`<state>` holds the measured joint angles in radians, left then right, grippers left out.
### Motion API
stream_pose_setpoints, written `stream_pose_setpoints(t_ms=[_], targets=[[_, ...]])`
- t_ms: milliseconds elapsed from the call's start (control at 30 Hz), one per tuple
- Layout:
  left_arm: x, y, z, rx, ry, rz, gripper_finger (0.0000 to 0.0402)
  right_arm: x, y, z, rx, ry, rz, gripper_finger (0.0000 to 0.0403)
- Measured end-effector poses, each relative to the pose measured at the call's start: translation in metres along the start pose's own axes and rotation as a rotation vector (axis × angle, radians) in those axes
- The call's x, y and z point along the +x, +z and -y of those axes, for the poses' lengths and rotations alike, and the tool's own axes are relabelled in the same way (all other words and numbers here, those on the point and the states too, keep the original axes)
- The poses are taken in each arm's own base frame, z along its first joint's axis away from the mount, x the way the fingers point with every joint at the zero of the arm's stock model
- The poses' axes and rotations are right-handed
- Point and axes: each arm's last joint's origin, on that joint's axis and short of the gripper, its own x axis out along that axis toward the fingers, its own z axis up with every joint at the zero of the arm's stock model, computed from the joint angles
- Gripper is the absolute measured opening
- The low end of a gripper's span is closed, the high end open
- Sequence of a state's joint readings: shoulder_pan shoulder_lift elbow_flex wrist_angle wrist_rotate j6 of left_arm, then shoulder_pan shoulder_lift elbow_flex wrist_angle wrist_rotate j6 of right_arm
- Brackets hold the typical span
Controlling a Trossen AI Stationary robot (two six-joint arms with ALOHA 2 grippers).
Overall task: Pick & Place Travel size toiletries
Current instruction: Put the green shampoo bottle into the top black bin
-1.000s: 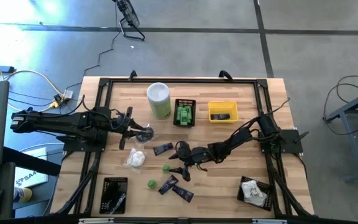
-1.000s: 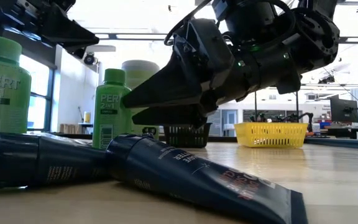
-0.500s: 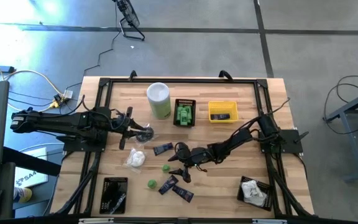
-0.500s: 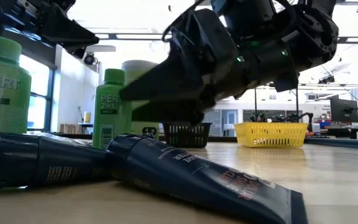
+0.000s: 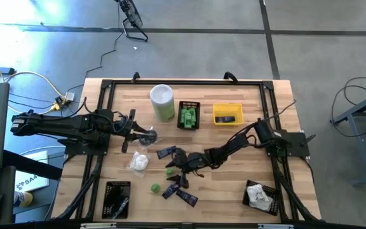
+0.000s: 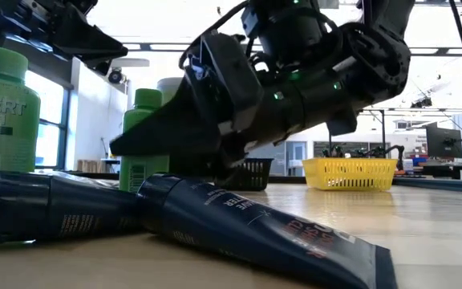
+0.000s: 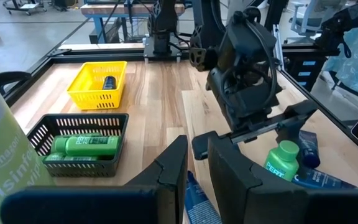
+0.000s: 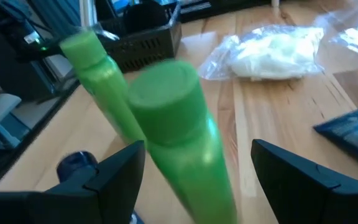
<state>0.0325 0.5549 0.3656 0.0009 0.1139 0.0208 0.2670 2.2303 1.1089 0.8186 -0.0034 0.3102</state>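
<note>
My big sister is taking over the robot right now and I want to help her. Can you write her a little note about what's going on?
Right gripper: open, jaws either side of a standing green bottle mid-table, not closed on it.
Left gripper: waiting by the table's left side, nothing seen in it.
Done: green bottles in the black basket, one dark item in the yellow basket, white packets in the basket at the near right.
Left: navy tubes, a second loose green bottle and a white packet on the table.
</note>
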Motion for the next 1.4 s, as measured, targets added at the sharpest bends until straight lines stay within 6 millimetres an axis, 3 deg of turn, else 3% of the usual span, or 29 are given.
stream_pose_setpoints(t_ms=[467, 1100, 1400], targets=[[0.0, -0.0001, 0.0, 0.0, 0.001, -0.001, 0.0061, -0.0001, -0.0003, 0.0004, 0.0, 0.003, -0.002, 0.0204], [0.0, -0.0003, -0.0001, 0.0, 0.005, -0.003, 0.0061, -0.0001, -0.0007, -0.0007, 0.008, 0.037, -0.013, 0.0121], [0.0, -0.0005, -0.0001, 0.0, 0.004, -0.004, 0.0061, -0.0005, 0.0002, -0.0014, 0.012, 0.049, -0.017, 0.0112]])
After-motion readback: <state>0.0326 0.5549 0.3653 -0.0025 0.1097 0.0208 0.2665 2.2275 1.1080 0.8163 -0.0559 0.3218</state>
